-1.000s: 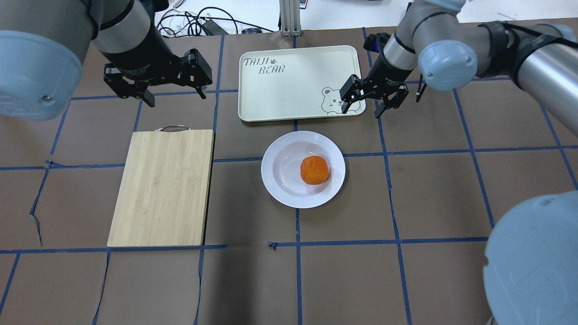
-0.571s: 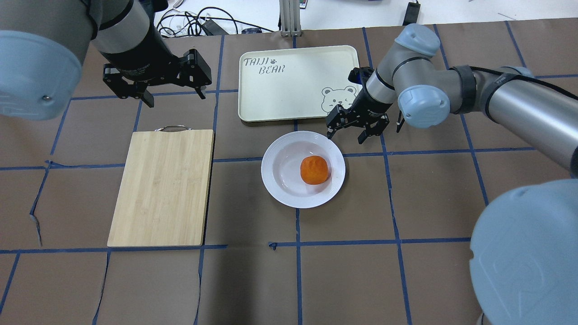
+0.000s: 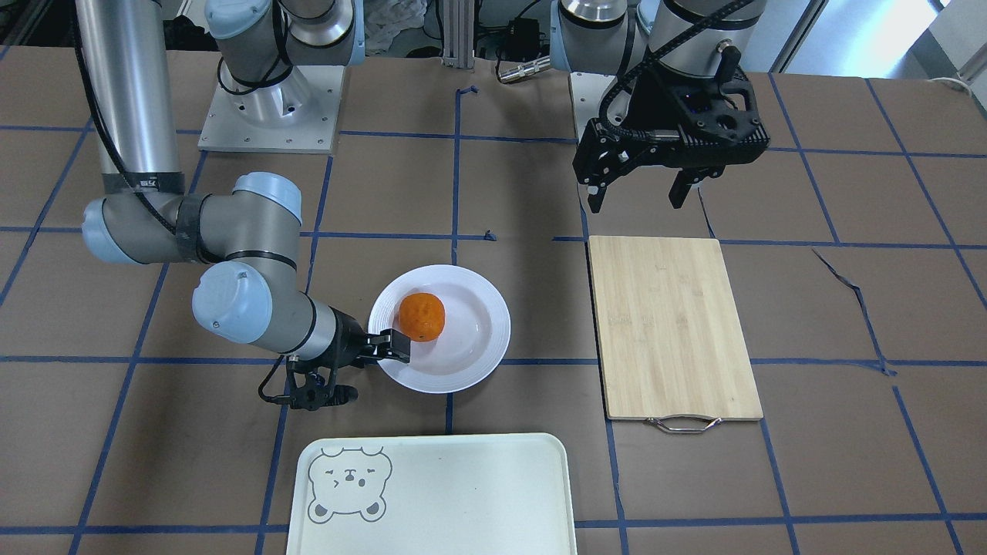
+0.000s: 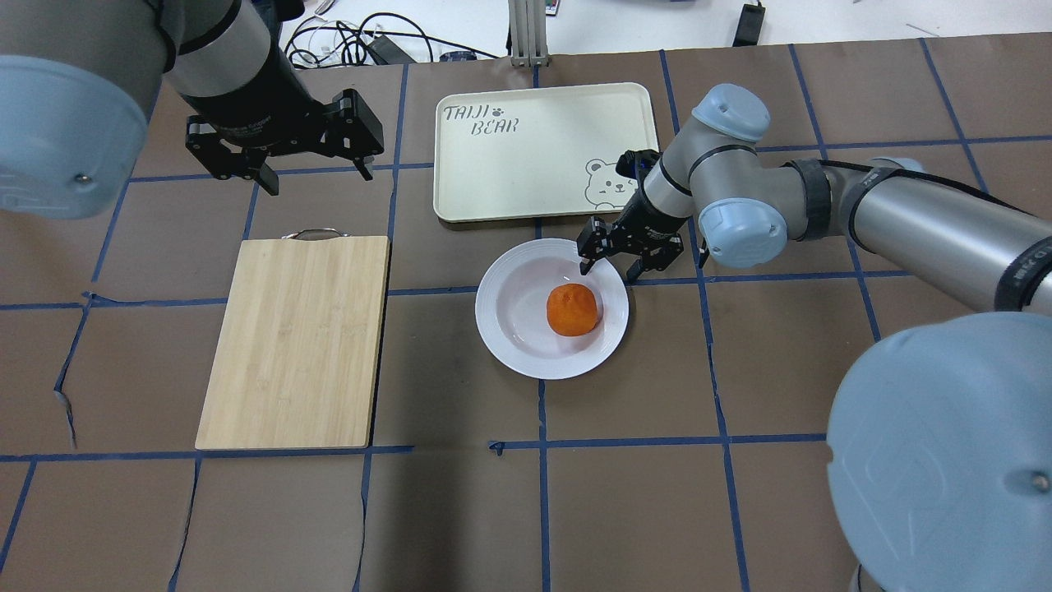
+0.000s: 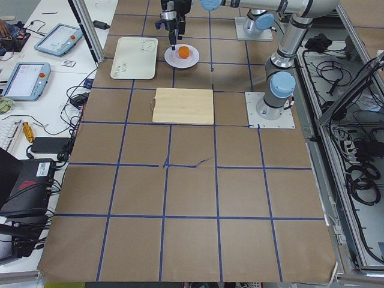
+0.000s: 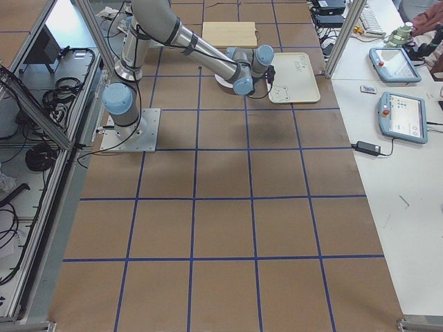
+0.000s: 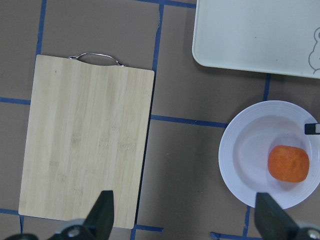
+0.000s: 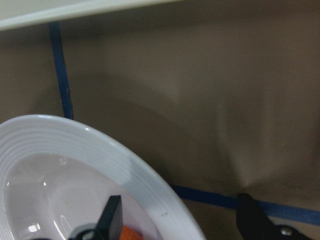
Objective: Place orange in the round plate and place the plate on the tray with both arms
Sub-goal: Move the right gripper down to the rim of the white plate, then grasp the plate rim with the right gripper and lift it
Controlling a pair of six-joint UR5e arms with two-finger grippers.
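Observation:
The orange [image 4: 572,310] lies in the sunken centre of the round white plate [image 4: 514,312], slightly toward its right side. My right gripper [image 4: 609,270] is open and low at the plate's far-right rim, one finger over the inside and one outside on the table. The right wrist view shows that rim [image 8: 100,150] passing between the fingers. The cream tray [image 4: 534,156] with its bear face lies empty just beyond the plate. My left gripper [image 4: 316,177] hangs open and empty, high above the table beyond the cutting board.
A bamboo cutting board [image 4: 296,341] with a metal handle lies left of the plate. Cables and a metal post [image 4: 526,33] sit past the table's far edge. Brown paper with blue tape lines covers the table.
My right gripper has come from beside the tray's bear corner toward me and down to the plate's rim, staying open. The left gripper, plate and orange have not moved.

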